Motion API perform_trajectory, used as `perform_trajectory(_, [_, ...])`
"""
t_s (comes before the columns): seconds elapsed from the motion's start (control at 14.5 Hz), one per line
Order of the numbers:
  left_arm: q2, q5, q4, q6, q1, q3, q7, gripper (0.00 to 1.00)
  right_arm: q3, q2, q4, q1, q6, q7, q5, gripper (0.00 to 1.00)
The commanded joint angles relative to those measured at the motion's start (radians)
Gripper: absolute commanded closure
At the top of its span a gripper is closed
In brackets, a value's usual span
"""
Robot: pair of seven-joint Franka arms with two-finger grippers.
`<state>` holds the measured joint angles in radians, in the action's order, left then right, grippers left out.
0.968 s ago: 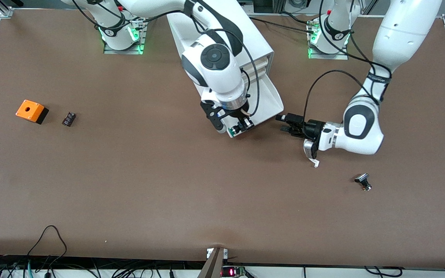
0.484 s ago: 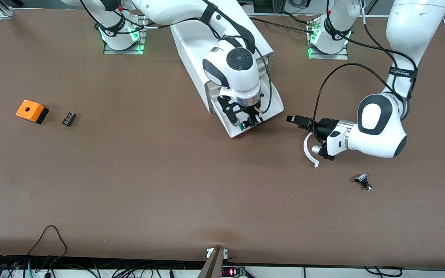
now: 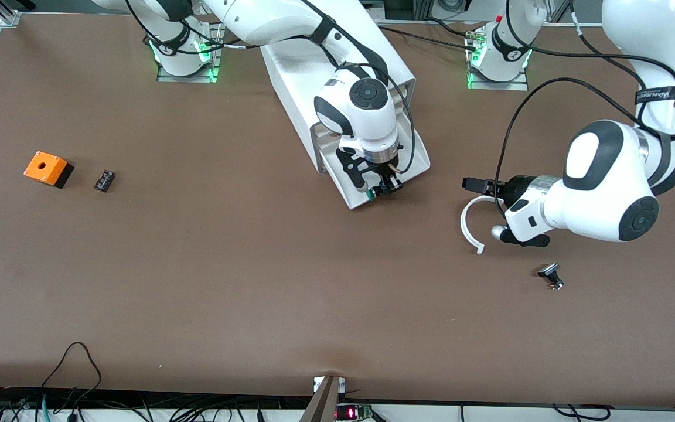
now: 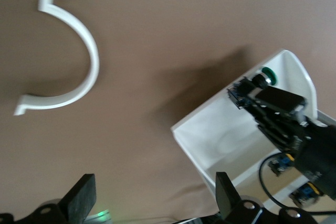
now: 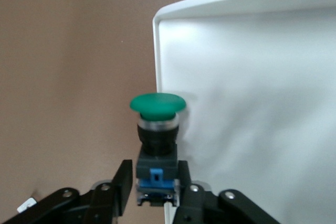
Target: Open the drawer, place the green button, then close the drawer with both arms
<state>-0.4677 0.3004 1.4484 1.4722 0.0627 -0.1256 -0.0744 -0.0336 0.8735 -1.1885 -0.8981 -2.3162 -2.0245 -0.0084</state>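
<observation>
Broadly, the brown table (image 3: 208,281) carried a white drawer cabinet (image 3: 314,76) near the robots' bases, its white drawer (image 3: 416,155) pulled out toward the front camera. The right arm reached down over that open drawer, and the right gripper (image 3: 382,189) hung over the drawer's front corner — its fingers (image 5: 123,184) clamped on the blue-and-black body of the small green-capped push button (image 5: 157,129), which sat above the drawer's rim, partly over the white floor and partly over the table.

The left gripper (image 3: 473,184) hovered over bare table between the drawer and the left arm's end, its fingers (image 4: 79,198) spread apart and gripping nothing. Just beside it, on the table, lay a curved white plastic strip (image 3: 467,225), a half-ring with small tabs at its ends.

Nearer the front camera than that strip sat a small silver-and-black metal knob (image 3: 550,275). Toward the right arm's end of the table stood an orange box with a hole in its top (image 3: 45,167) — and near it a small dark block (image 3: 104,180), its details too small to tell.
</observation>
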Motion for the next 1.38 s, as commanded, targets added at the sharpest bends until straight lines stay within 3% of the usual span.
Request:
perform_trajectory(0.0, [-0.011,-0.147,-0.138,-0.103,0.054,-0.002,-0.106,0.00,0.014,-0.036,-0.011,-0.004,0.038,-0.025,-0.021,0.01])
perform_trajectory(0.28, [-0.023,-0.334,-0.258,-0.121,0.117,-0.002,-0.113,0.00,0.058,-0.088,0.020,0.002,0.128,-0.007,-0.018,0.01])
perform_trajectory(0.55, [-0.042,-0.340,-0.312,-0.104,0.123,0.004,-0.152,0.00,0.048,-0.113,0.078,0.096,0.251,0.171,-0.002,0.01])
perform_trajectory(0.69, [-0.043,-0.330,-0.292,-0.009,0.120,0.001,-0.288,0.00,0.047,-0.161,0.075,0.148,0.284,0.348,0.028,0.01])
perform_trajectory(1.11, [-0.032,-0.330,-0.071,0.307,0.181,-0.002,-0.588,0.00,0.055,-0.237,0.069,0.344,0.527,0.976,0.175,0.01])
perform_trajectory(1.31, [-0.028,-0.331,0.083,0.489,0.232,-0.002,-0.703,0.00,0.058,-0.289,0.050,0.448,0.624,1.223,0.191,0.01])
